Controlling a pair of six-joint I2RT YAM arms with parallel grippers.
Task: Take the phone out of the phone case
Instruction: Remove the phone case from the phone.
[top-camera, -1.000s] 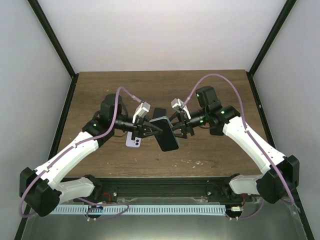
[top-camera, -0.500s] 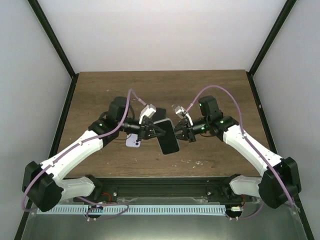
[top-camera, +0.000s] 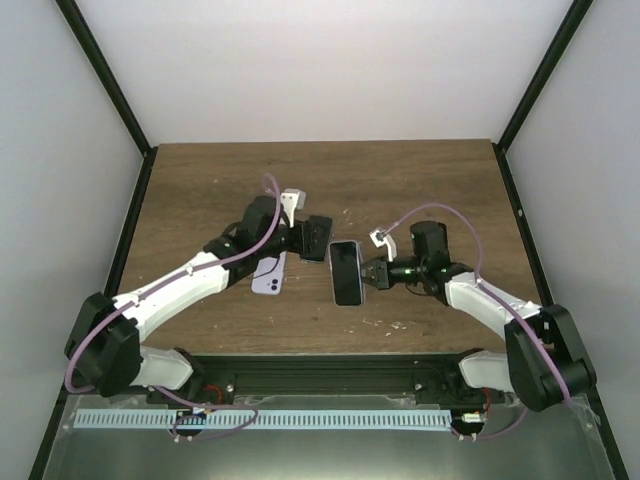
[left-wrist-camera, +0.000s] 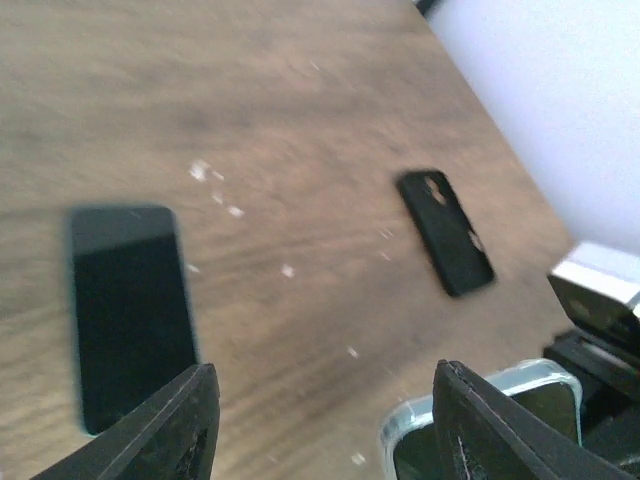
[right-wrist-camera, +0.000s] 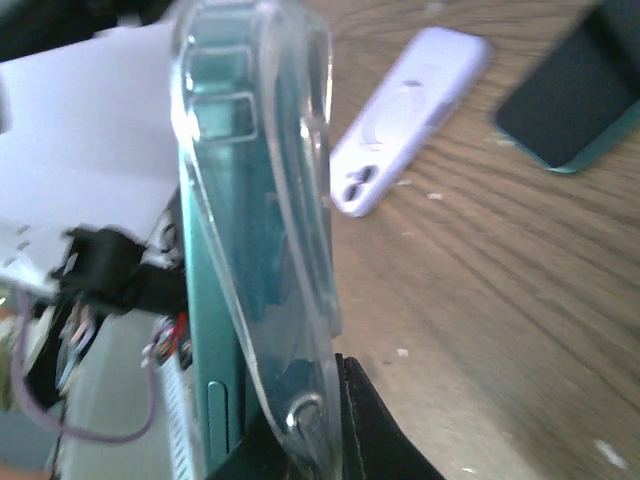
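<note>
White walls (top-camera: 320, 70) enclose wooden table (top-camera: 200, 190) and cased phone (top-camera: 345, 272)

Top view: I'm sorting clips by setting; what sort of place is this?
Probably a lab test booth: a wooden table walled by white panels, with two robot arms bolted at its near edge, the right holding a phone.

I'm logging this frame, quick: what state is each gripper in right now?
Left gripper: open, holding nothing.
Right gripper: closed on the phone in its clear case.
</note>
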